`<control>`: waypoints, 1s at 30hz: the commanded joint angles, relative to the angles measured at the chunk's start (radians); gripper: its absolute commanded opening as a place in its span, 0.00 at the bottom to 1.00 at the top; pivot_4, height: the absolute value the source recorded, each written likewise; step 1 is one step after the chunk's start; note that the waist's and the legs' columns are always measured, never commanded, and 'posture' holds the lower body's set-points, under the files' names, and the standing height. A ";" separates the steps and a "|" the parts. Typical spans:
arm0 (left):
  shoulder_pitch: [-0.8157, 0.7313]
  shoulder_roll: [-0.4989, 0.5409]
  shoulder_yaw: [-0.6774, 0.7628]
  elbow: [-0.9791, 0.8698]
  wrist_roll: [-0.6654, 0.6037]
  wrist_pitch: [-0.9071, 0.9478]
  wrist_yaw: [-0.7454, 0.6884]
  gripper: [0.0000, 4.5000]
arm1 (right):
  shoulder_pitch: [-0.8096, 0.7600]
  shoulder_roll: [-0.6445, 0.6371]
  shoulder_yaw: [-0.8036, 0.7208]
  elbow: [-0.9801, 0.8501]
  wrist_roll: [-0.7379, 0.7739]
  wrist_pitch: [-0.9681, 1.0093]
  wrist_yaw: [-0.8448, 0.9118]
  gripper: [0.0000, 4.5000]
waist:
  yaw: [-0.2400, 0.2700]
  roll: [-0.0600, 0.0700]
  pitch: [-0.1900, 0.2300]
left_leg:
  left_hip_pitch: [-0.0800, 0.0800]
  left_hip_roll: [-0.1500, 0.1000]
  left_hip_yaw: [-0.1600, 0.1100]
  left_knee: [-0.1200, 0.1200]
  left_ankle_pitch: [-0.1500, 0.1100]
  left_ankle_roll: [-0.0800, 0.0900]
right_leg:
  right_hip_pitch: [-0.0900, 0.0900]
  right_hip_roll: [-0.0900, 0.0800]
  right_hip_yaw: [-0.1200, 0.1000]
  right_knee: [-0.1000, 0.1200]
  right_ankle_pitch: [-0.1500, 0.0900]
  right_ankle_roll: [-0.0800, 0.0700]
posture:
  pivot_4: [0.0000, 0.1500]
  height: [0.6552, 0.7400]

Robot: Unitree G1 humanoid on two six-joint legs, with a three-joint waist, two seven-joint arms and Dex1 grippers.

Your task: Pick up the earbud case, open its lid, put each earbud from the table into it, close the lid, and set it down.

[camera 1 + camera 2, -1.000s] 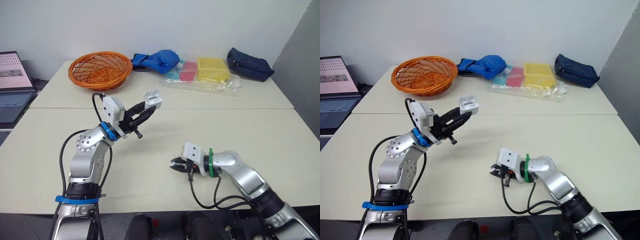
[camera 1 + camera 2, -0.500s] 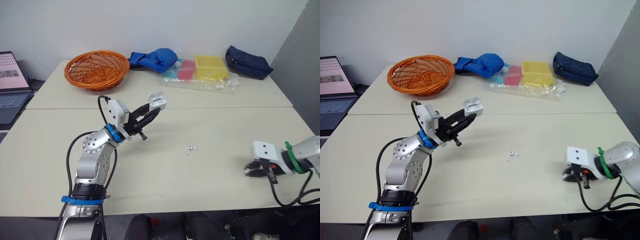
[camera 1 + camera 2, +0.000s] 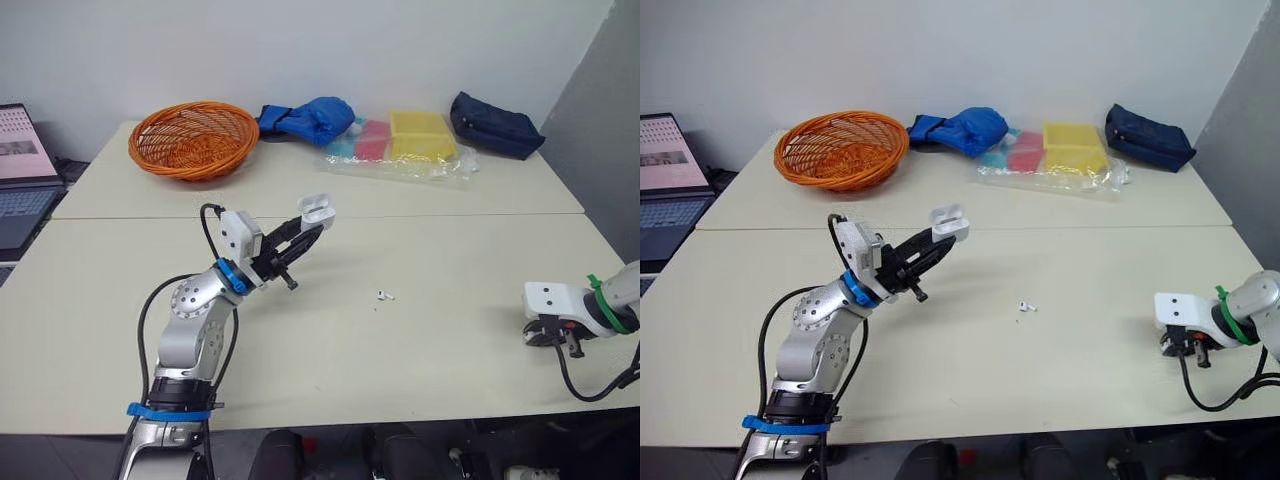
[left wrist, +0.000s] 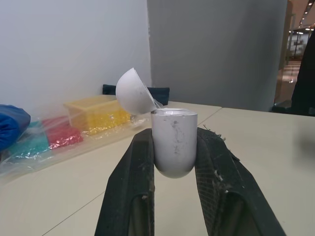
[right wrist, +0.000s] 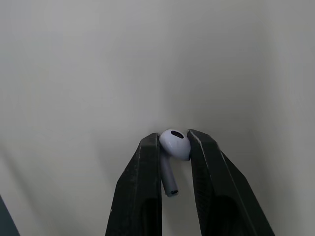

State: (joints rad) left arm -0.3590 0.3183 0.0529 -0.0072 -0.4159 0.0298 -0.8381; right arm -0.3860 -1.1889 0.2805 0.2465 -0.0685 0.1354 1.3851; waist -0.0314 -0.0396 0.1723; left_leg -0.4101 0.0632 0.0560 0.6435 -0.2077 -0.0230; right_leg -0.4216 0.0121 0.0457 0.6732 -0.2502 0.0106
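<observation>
Having been swung out to the right edge of the table (image 3: pixel 450 250), right gripper (image 5: pixel 173 139) closed on one earbud (image 5: pixel 173 147), left gripper (image 4: pixel 174 135) raised, clamped on the earbud case (image 4: pixel 173 147), lid (image 4: pixel 133 91) open, other earbud (image 3: pixel 384 296) lying mid-table.

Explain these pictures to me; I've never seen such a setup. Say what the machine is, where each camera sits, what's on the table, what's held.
This is a humanoid robot with two arms. Two pictures come from its head, looking down at the table; two from cameras on its wrists. The left gripper holds the white earbud case, lid open, above the table. The right gripper pinches one earbud. A second earbud lies on the table. At the back: an orange basket and a navy pouch.
</observation>
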 commanded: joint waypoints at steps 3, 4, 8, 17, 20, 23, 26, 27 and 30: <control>-0.001 0.002 -0.003 -0.058 -0.008 -0.016 0.004 0.17 | -0.003 0.005 0.003 0.056 -0.049 -0.031 0.008 0.10 | 0.000 0.000 0.000 | 0.000 -0.001 0.000 0.001 0.000 0.000 | 0.001 -0.001 0.000 0.000 0.000 0.000 | 1.00 1.00; -0.002 0.002 -0.004 -0.057 -0.007 -0.016 0.003 0.17 | 0.000 0.008 0.004 0.059 -0.051 -0.035 0.007 0.10 | 0.000 0.000 0.000 | 0.000 -0.001 0.000 0.002 0.000 0.000 | 0.001 -0.001 0.000 0.000 0.000 0.001 | 1.00 1.00; -0.005 0.005 -0.004 -0.059 -0.013 -0.008 -0.002 0.17 | 0.007 0.037 -0.012 0.062 -0.048 -0.026 -0.014 0.18 | 0.001 -0.003 -0.001 | 0.001 0.000 0.000 0.002 0.000 0.000 | 0.002 -0.001 0.000 0.000 0.000 0.001 | 1.00 1.00; -0.002 -0.001 -0.013 -0.059 -0.016 -0.006 -0.008 0.17 | 0.043 0.021 -0.046 0.056 -0.048 -0.033 -0.007 0.78 | 0.006 -0.003 -0.001 | 0.001 0.000 -0.001 0.000 0.000 0.000 | 0.002 -0.001 -0.001 0.000 0.000 0.001 | 1.00 1.00; 0.000 -0.003 -0.014 -0.056 -0.017 -0.008 -0.009 0.17 | 0.054 0.018 -0.056 0.043 -0.046 -0.020 -0.006 0.78 | 0.006 -0.003 -0.001 | 0.001 0.000 -0.001 -0.001 0.000 0.000 | 0.002 -0.001 -0.001 0.000 0.000 0.002 | 1.00 1.00; 0.000 -0.005 -0.013 -0.053 -0.016 -0.010 -0.007 0.17 | 0.072 0.007 -0.064 0.025 -0.041 -0.001 0.002 0.78 | 0.007 -0.003 -0.001 | 0.001 0.000 -0.001 0.000 0.000 0.000 | 0.002 -0.001 -0.001 0.000 0.000 0.002 | 1.00 1.00; 0.004 -0.009 -0.015 -0.055 -0.016 -0.011 -0.004 0.17 | 0.076 0.010 -0.070 0.020 -0.040 0.015 0.005 0.78 | 0.007 -0.003 -0.001 | 0.001 0.000 -0.001 0.000 0.000 0.000 | 0.002 -0.001 -0.001 0.000 0.000 0.001 | 1.00 1.00; 0.005 -0.010 -0.016 -0.057 -0.015 -0.012 -0.003 0.17 | 0.075 0.012 -0.071 0.020 -0.041 0.020 0.005 0.78 | 0.007 -0.003 -0.001 | 0.001 0.000 -0.001 0.000 0.000 0.000 | 0.002 -0.001 -0.001 0.000 0.000 0.001 | 1.00 1.00; 0.006 -0.013 -0.014 -0.061 -0.014 -0.011 0.001 0.17 | 0.075 0.019 -0.071 0.019 -0.041 0.041 0.002 0.78 | 0.007 -0.003 -0.001 | 0.001 0.000 -0.001 0.000 0.000 0.000 | 0.002 -0.001 -0.001 0.000 0.000 0.001 | 1.00 1.00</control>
State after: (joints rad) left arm -0.3508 0.3096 0.0413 -0.0286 -0.4191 0.0335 -0.8399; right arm -0.3330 -1.1712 0.1950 0.2581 -0.0964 0.1624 1.3738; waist -0.0240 -0.0422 0.1716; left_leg -0.4089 0.0628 0.0548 0.6436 -0.2079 -0.0234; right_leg -0.4197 0.0115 0.0445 0.6733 -0.2506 0.0116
